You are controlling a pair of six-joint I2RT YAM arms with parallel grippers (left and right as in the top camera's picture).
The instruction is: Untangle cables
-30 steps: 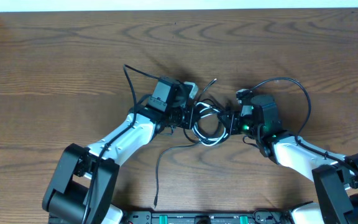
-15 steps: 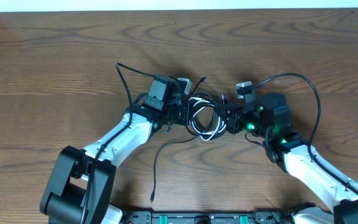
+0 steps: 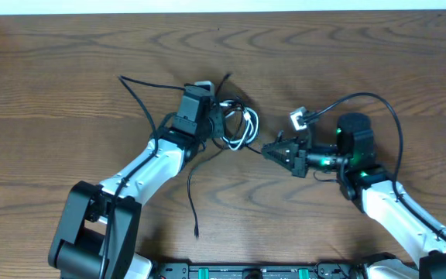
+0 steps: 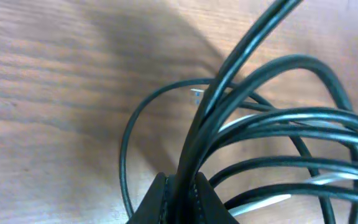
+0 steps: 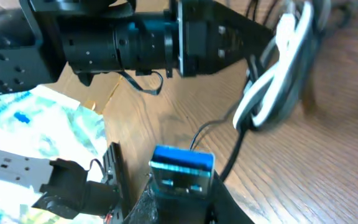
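On the worktop (image 3: 68, 62), the cables (image 3: 237, 128) are mostly bundled: black and white loops sit coiled at the left jaws, which we find clenched on a black strand (image 4: 225, 71). The right jaws grasp a blue-faced plug (image 5: 182, 169), held apart from the coil, with its thin cord (image 5: 229, 158) leading back toward the loops. We judge one end partly freed and the remaining loops not yet separated. One loose black tail (image 3: 191, 198) trails toward the robot's base. No container is in view.
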